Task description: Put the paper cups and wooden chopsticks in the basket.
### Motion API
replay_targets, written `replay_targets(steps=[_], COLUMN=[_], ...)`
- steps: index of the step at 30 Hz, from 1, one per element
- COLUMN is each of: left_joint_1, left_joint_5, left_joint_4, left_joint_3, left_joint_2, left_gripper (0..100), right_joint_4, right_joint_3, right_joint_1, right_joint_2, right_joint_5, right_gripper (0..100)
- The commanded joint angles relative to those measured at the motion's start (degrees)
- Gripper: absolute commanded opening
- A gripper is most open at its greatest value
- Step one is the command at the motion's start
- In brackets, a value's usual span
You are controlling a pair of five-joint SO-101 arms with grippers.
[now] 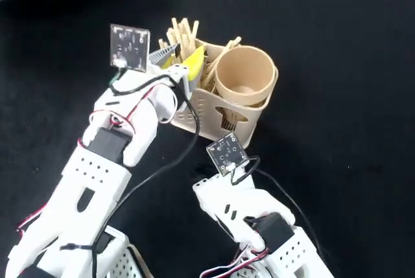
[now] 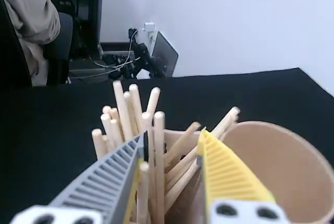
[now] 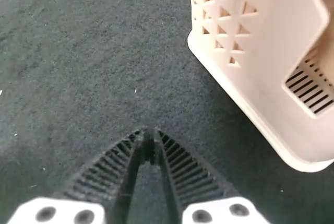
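The pale wooden chopsticks (image 1: pixel 183 35) stand bunched on end in one side of the cream, cut-out basket (image 1: pixel 214 119). A tan paper cup (image 1: pixel 245 74) sits upright, mouth up, in the other side. The left claw (image 2: pixel 172 138), one finger grey and one yellow, is spread apart around several chopsticks. The right claw (image 3: pixel 148 136) is pressed together over the black bench (image 3: pixel 62 51), just beside the basket.
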Motion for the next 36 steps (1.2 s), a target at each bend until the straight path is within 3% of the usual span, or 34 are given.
replay_targets(steps=[1,5,12,15,22,25,28,36], left_joint_1=[0.31,-0.04,-1.89,-7.43,-22.37,-26.33,-30.2,-41.19], left_joint_5=[0.7,-0.44,-17.23,-21.1,-21.36,-21.63,-21.45,-21.54], left_joint_4=[8.44,17.67,24.79,26.81,30.77,35.96,37.45,37.89], left_joint_3=[-9.01,-11.3,-6.02,-0.31,16.04,19.65,25.01,46.9], left_joint_2=[-1.93,-10.02,-32.18,-41.14,-62.95,-62.86,-61.27,-63.12], left_gripper=[17,17,12,11,10,9,9,9], right_joint_4=[0.26,0.35,0.35,0.35,0.44,1.58,6.07,14.95], right_joint_3=[-0.57,-0.57,-0.57,-0.57,-0.57,-0.48,-0.48,-0.48], right_joint_1=[0.53,0.53,0.53,0.53,0.62,0.88,5.19,27.43], right_joint_2=[-5.76,-5.76,-5.76,-5.76,-5.76,-5.32,-5.76,-5.23], right_joint_5=[-0.18,-0.18,-0.18,-0.18,-0.18,-0.18,-0.18,-0.18], right_gripper=[1.5,1.5,1.5,1.5,1.4,1.4,1.4,1.4])
